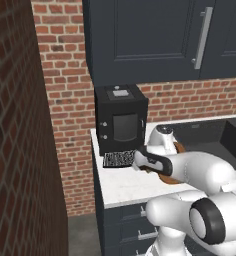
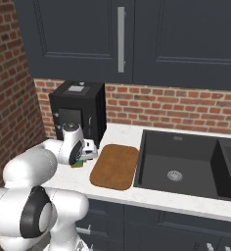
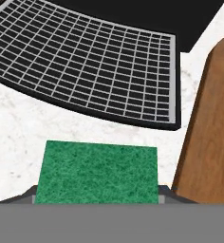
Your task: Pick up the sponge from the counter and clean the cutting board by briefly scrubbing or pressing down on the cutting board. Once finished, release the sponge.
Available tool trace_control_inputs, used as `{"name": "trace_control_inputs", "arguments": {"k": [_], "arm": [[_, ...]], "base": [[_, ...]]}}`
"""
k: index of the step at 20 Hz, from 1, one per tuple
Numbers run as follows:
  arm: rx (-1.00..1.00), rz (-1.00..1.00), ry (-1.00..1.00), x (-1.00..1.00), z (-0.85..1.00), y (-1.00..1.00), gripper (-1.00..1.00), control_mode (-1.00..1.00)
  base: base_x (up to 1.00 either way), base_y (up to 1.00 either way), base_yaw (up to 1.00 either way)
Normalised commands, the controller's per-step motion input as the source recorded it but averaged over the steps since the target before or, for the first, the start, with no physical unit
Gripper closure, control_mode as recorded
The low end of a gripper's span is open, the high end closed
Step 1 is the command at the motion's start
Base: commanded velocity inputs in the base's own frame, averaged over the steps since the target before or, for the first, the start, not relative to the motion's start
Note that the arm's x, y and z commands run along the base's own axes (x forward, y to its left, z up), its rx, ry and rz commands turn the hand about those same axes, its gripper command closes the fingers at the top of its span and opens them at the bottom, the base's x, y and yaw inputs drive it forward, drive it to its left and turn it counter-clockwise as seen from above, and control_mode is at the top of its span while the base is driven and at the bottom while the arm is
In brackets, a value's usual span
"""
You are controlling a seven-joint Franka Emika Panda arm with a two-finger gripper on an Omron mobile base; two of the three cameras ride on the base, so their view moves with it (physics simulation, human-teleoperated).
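A: Where is the sponge right now?

B: In the hand view its green top sits at the bottom, squarely between the two dark fingertips, which show at its left and right lower corners. From the right base camera a bit of green and yellow peeks out beneath the hand, low on the counter.

A: So the gripper has it?

B: The fingers are drawn in against the sponge's two sides, closed as far as the block lets them. It looks like a grip on the sponge. Whether the sponge is lifted off the white surface or resting on it, I cannot tell.

A: And the cutting board?

B: It lies flat on the counter just beside the sponge, between it and the dark sink. In the hand view its brown edge runs up the right side, close to the sponge's corner but not under it.

A: What else is near the fingers?

B: A black ribbed mat with a grey grid lies beyond the sponge, in front of the black coffee machine, with a strip of white counter between mat and sponge.

A: And the left base camera?

B: The arm's white forearm covers the sponge there; the mat and a sliver of the board show around it.
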Motion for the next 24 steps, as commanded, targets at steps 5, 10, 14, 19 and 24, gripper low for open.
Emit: {"name": "trace_control_inputs", "arguments": {"k": [5,10,14,19,24], "arm": [[0.00,0.02,0.02,-0.23,-0.25,0.06,1.00,-1.00],[0.00,0.00,0.02,-0.32,-0.11,0.00,1.00,-1.00],[0.00,0.00,0.05,-0.35,0.00,0.00,1.00,-1.00],[0.00,0.00,0.05,0.01,-0.06,0.03,-1.00,-1.00],[0.00,0.00,0.01,0.26,-0.21,0.01,-1.00,-1.00]], "base": [[0.00,0.00,0.00],[0.00,0.00,0.00],[0.00,0.00,0.00],[0.00,0.00,0.00],[0.00,0.00,0.00]]}}
